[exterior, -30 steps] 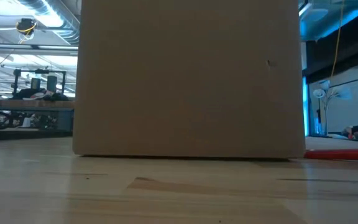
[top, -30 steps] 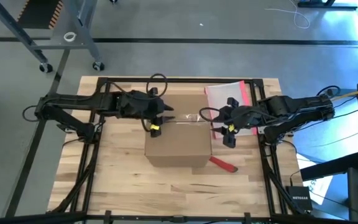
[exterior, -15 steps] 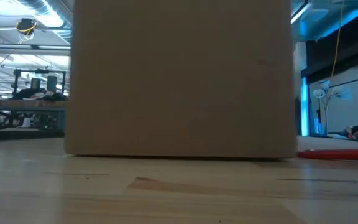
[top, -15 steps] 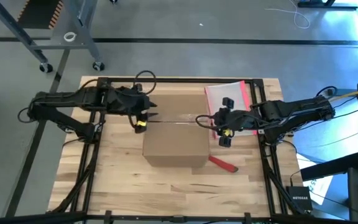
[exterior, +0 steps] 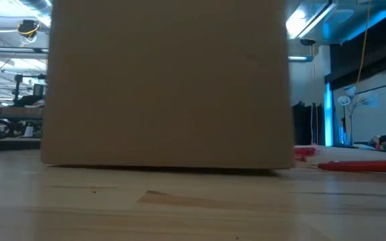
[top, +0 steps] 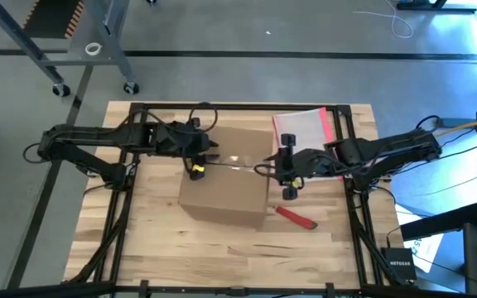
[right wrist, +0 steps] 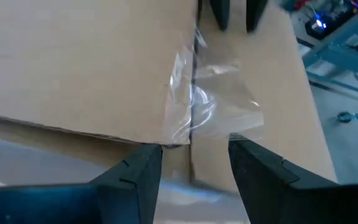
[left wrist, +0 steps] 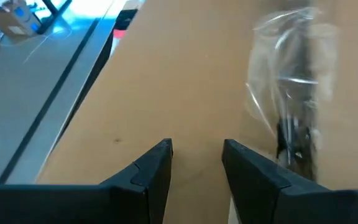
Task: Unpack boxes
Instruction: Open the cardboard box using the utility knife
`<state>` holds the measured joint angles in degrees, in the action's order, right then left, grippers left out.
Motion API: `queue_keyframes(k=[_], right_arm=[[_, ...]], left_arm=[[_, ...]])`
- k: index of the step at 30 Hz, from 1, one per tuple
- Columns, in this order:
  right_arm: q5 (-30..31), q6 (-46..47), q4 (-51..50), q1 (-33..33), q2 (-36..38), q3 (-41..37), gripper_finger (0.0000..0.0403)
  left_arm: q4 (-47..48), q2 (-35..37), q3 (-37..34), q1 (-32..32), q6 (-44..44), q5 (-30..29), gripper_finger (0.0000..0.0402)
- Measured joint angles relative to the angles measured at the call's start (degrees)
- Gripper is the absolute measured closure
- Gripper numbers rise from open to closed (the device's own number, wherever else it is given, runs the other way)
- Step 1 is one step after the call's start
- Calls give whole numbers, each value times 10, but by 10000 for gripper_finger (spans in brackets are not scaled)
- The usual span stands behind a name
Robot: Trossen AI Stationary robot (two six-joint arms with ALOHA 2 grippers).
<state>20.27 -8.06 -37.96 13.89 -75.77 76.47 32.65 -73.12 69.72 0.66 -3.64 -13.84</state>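
Note:
The brown cardboard box [top: 222,189] stands flat on the wooden table and fills the low view [exterior: 166,80]. Its flaps are down, and crumpled clear tape [top: 237,161] runs along the top seam. My left gripper [top: 207,160] is open over the left part of the box top [left wrist: 166,74], with the tape [left wrist: 291,81] beside it. My right gripper [top: 270,165] is open at the box's right top edge, and its fingers stand on either side of the seam's taped end [right wrist: 194,109]. The left gripper's fingers [right wrist: 235,12] show at the seam's other end. My left gripper [left wrist: 197,155] has its open fingertips low over the box's top panel beside the seam; I cannot tell whether they touch it. My right gripper [right wrist: 194,155] comes slanting down from the table's right side at the box's upper right edge [right wrist: 166,144]; its own fingers hide whether they touch the cardboard.
A clear pouch with a pink-red zip edge [top: 305,128] lies at the far right behind the right arm. A red tool [top: 295,218] lies on the table by the box's near right corner [exterior: 364,165]. Black frame rails [top: 121,207] border the table. Bare wood lies along the near edge.
The box has slid toward the table's left edge and turned slightly, staying flat on the wood. My right gripper has moved left with it, up to its right top edge. My left gripper has drawn back a little toward the left. Neither gripper has visibly opened or shut.

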Motion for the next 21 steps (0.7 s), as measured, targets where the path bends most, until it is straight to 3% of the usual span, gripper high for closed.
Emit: queue_keyframes(k=[6, 10, 13, 19, 21], right_arm=[[-87, -32, 112, 0, 3, 0, 224], [-117, -31, 113, 0, 0, 0, 224], [-115, -29, 102, 0, -5, 0, 224], [-82, -33, 107, -1, -7, 1, 224], [-78, -38, 105, -1, -7, 1, 224]], left_arm=[[-13, 3, -15, 2, 21, 4, 260], [-26, 2, -15, 3, 29, 36, 260], [-43, 4, -2, 4, 46, 124, 260], [-45, 1, 16, 4, 92, 363, 260], [-47, 0, 16, 6, 108, 409, 260]])
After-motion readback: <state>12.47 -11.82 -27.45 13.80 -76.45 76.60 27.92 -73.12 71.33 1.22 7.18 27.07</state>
